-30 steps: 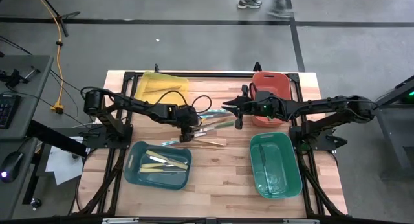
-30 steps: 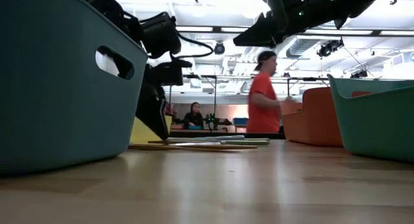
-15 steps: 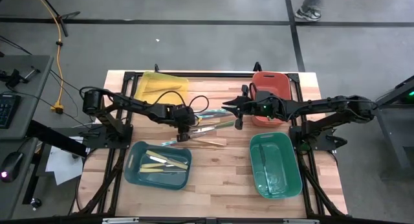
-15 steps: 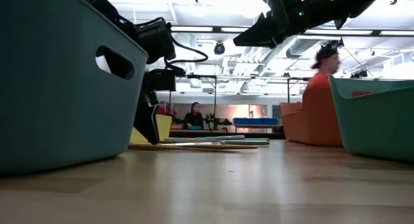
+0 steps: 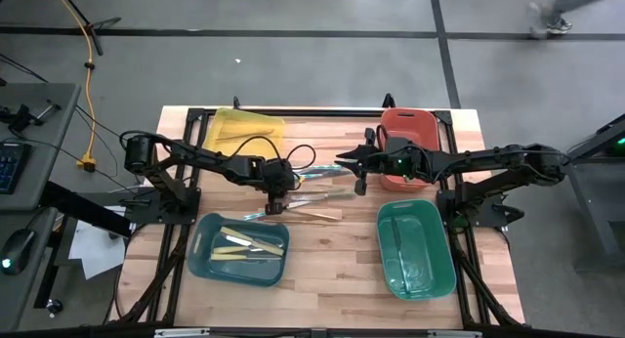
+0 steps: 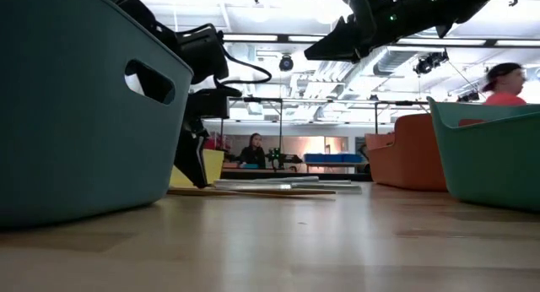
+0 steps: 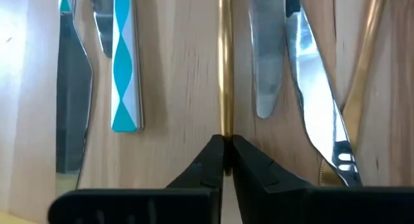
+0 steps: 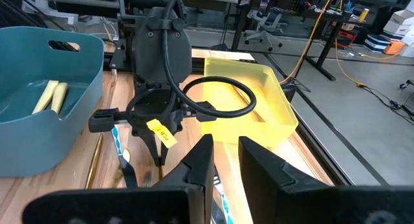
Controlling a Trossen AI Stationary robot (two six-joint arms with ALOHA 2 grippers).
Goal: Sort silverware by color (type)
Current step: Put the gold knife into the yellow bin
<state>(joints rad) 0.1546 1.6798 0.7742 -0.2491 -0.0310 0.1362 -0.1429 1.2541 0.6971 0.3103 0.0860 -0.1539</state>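
Several pieces of silverware [image 5: 314, 195] lie loose on the wooden table between the bins. In the left wrist view they are a gold utensil [image 7: 224, 68], a teal-patterned handle [image 7: 125, 68], silver blades [image 7: 268, 56] and another gold piece [image 7: 365, 62]. My left gripper [image 5: 276, 199] stands at the pile's left end, pointing down, shut on the gold utensil. My right gripper [image 5: 344, 162] hovers high above the pile's right end [image 6: 337, 43], open a little and empty. Cream utensils [image 5: 249, 242] lie in the blue bin. My left gripper pinches the gold utensil's thin shaft [image 7: 224, 130] between its two fingertips [image 7: 210, 156]. The fingers come from above, pointing down, and close across the shaft's width. The utensil lies flat on the table among the others.
A yellow bin [image 5: 244, 131] stands far left, an orange-red bin [image 5: 408, 133] far right, a blue bin [image 5: 207, 252] near left and a green bin [image 5: 415, 270] near right. Bare wood lies between the two near bins. People show in the room beyond the table.
My left gripper has shifted a little toward the table's left edge, staying low at the pile. A person has walked past behind the table.
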